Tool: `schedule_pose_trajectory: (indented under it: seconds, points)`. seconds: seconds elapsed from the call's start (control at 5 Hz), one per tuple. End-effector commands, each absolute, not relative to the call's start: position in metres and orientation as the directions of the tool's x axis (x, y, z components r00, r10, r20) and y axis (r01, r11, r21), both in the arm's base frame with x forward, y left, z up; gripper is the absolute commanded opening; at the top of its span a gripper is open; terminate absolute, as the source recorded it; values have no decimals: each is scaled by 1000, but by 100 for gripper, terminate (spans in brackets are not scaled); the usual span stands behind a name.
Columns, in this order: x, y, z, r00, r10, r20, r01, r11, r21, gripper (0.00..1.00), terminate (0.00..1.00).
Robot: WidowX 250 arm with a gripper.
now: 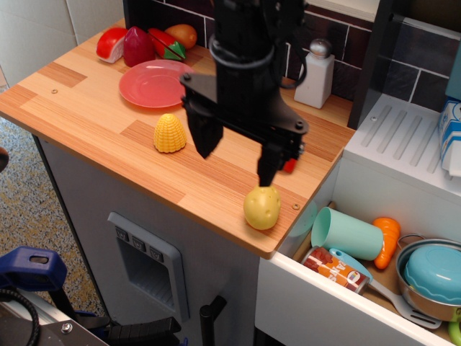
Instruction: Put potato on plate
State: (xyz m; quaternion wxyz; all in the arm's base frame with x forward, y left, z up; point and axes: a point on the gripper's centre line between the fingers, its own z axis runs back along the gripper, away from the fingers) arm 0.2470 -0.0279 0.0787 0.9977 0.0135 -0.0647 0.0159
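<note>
One step was in hand: the approach. The black gripper (238, 148) hung spread wide and empty above the yellow-tan egg-shaped plastic potato (262, 206) at the counter's near right edge. Next it needed to descend and centre. The glossy pink-red round plate (155, 83) sat far left.

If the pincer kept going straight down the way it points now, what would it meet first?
Probably the potato: one finger of the open pincer hangs just above it, the other over bare countertop. Depth is uncertain.
</note>
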Motion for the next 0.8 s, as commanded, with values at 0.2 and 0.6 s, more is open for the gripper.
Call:
schedule_pose_trajectory:
  seconds: [0.2, 0.6]
  points:
    - [267, -45, 49, 980, 70, 184, -69, 998, -9, 100, 0]
    - [269, -44, 33, 978, 94, 188, -93, 996, -13, 100, 0]
